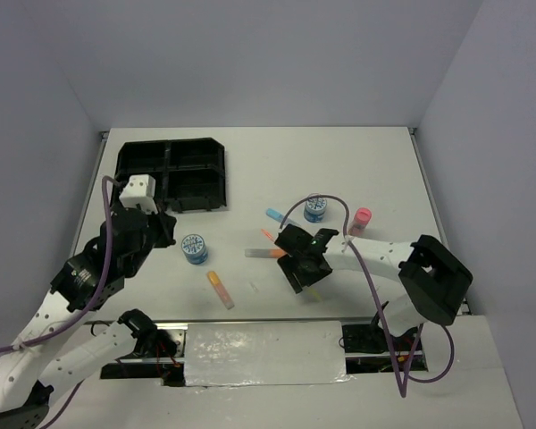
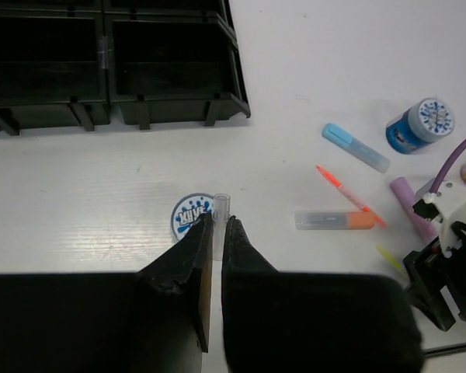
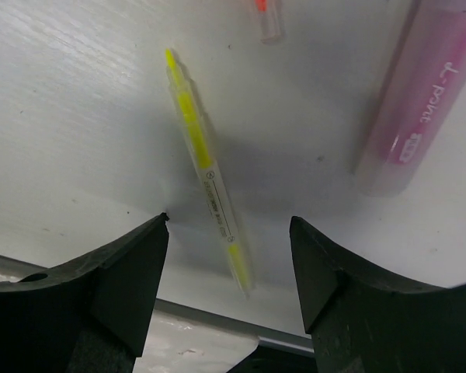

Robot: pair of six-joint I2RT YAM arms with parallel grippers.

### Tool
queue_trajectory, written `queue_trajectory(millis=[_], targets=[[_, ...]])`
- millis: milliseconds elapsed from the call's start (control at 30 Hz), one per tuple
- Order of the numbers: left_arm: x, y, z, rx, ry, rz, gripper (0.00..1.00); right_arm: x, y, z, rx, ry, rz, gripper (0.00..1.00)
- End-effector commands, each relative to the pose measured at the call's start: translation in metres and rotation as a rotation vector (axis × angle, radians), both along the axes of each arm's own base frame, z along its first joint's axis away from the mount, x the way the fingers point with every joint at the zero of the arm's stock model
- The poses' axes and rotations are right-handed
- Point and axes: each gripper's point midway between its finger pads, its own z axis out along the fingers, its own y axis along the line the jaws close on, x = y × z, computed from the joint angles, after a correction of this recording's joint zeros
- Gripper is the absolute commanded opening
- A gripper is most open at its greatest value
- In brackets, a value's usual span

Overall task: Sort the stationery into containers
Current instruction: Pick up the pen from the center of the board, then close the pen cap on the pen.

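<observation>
The black four-compartment tray (image 1: 170, 174) sits at the far left and also shows in the left wrist view (image 2: 109, 70). My left gripper (image 1: 163, 223) hangs above the table near a blue tub (image 1: 195, 248). In its wrist view the left gripper (image 2: 219, 220) is shut on a thin clear-ended marker (image 2: 220, 206) that sticks out past the tips. My right gripper (image 1: 304, 266) is open and low over the table. It (image 3: 229, 221) straddles a yellow pen (image 3: 206, 171) without touching it. A purple marker (image 3: 419, 101) lies beside it.
An orange marker (image 1: 220, 289) lies near the front edge. A second blue tub (image 1: 315, 207), a pink-capped bottle (image 1: 361, 221), a blue marker (image 1: 275, 216), a thin orange pen (image 1: 268, 236) and a clear-and-orange marker (image 1: 266, 254) lie around the right gripper. The table's front edge is just in front of the yellow pen.
</observation>
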Motion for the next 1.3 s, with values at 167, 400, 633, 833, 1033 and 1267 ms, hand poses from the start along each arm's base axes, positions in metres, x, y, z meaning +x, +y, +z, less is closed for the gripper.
queue_trajectory(millis=[167, 400, 633, 833, 1033, 1267], targets=[[0.001, 0.004, -0.003, 0.032, -0.031, -0.008, 0.00, 0.002, 0.017, -0.011, 0.034, 0.021, 0.017, 0.52], [0.000, 0.005, 0.004, 0.006, -0.051, 0.000, 0.00, -0.007, 0.021, -0.008, 0.087, 0.036, 0.029, 0.16], [-0.002, 0.000, 0.014, -0.052, -0.067, -0.008, 0.00, -0.011, 0.025, 0.014, 0.155, -0.012, 0.040, 0.00], [-0.002, -0.035, 0.041, -0.226, -0.137, -0.138, 0.00, -0.023, 0.055, 0.089, 0.412, -0.139, 0.132, 0.00], [-0.017, -0.094, 0.073, -0.535, -0.264, -0.416, 0.00, -0.040, 0.110, 0.203, 1.024, -0.236, 0.142, 0.00], [-0.027, -0.119, 0.111, -0.792, -0.392, -0.561, 0.00, -0.057, 0.141, 0.254, 1.358, -0.285, 0.144, 0.00]])
